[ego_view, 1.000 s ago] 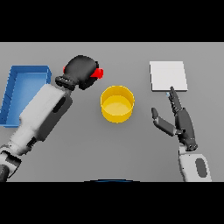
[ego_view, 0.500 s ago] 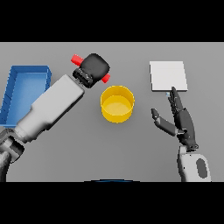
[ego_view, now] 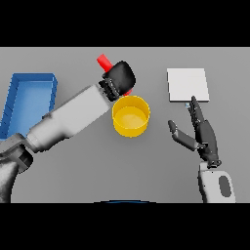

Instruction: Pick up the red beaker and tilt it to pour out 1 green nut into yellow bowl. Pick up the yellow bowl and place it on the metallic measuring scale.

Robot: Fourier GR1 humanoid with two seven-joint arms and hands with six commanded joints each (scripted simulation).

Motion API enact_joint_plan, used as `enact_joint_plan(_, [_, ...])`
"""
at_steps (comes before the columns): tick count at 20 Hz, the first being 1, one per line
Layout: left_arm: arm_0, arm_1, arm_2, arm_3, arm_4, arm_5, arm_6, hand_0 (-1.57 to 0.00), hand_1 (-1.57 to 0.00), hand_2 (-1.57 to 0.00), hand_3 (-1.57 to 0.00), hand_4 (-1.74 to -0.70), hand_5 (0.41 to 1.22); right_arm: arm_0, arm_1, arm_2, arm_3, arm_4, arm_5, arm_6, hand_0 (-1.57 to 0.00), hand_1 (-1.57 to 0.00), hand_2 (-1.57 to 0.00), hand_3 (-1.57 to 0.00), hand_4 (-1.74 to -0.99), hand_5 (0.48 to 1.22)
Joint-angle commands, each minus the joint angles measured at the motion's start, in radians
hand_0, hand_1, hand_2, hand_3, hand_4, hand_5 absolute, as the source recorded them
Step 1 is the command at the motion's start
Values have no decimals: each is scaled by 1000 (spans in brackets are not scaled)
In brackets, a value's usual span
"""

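Tilting red beaker (ego_view: 103,61) poked from left hand (ego_view: 119,77) clamped around it | above yellow bowl (ego_view: 131,115) rim | right hand (ego_view: 202,133) fingers straight

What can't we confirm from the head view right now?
- Red beaker: mostly hidden behind the left hand; its mouth and contents can't be seen.
- Green nut: not visible anywhere; can't tell if it is still in the beaker. None shows in the yellow bowl.
- Left hand's grip: fingers face away from the camera.
- Blue tray: its near right corner is covered by the left arm.
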Motion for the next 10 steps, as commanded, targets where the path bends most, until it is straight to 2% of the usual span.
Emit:
enact_joint_plan(1, [-11,5,-17,9,-19,6,-7,-1571,-1571,-1571,-1531,-1737,1221,-4,-3,-3,0,-7,5,4,1,1,1,1,-1290,604])
enact_joint_plan(6, [-51,-21,-116,32,-96,-34,-37,-1571,-1571,-1571,-1558,-1740,1221,15,-4,0,3,7,0,-18,1,1,1,1,-1290,607])
enact_joint_plan(10, [-87,-25,-154,33,-127,-79,-54,-1571,-1571,-1571,-1566,-1740,1221,2,-7,2,0,20,-10,-8,1,1,1,1,-1282,603])
